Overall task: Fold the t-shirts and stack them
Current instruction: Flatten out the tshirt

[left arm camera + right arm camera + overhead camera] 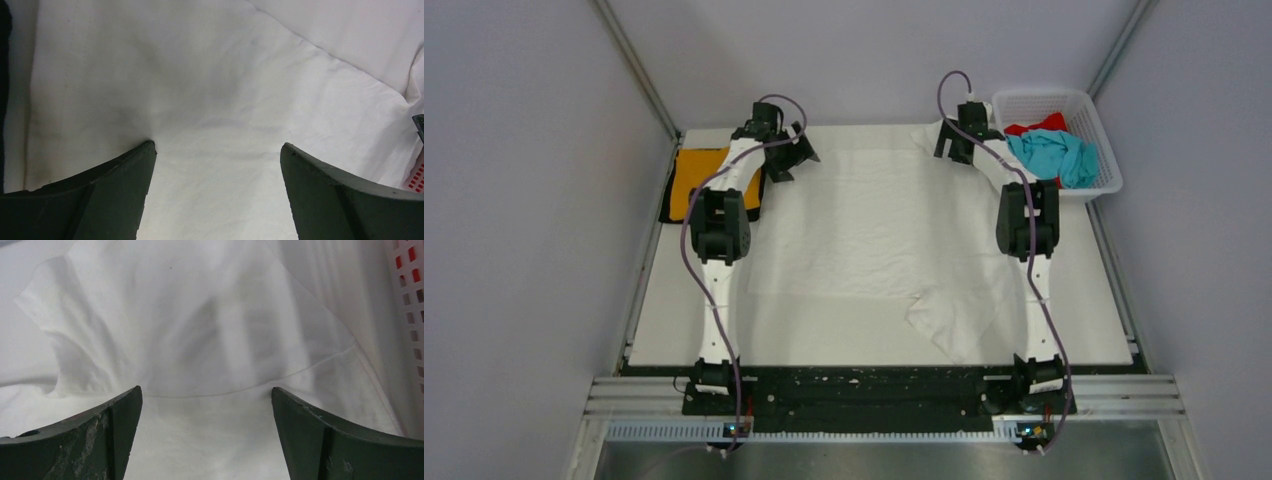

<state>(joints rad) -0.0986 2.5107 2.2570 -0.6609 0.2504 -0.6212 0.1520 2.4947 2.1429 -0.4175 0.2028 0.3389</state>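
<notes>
While the white t-shirt (874, 230) lies spread across the table (684, 320), you hold the left gripper (792, 152) and right gripper (954, 142) over its far corners; jaws wide apart, nothing pinched, set to grab for a fold.

Basket (1037, 94) close outside the right tool (206, 388); flat white t-shirt (874, 230) inward.

Robot lab, grey panelled enclosure (514, 200)
</notes>
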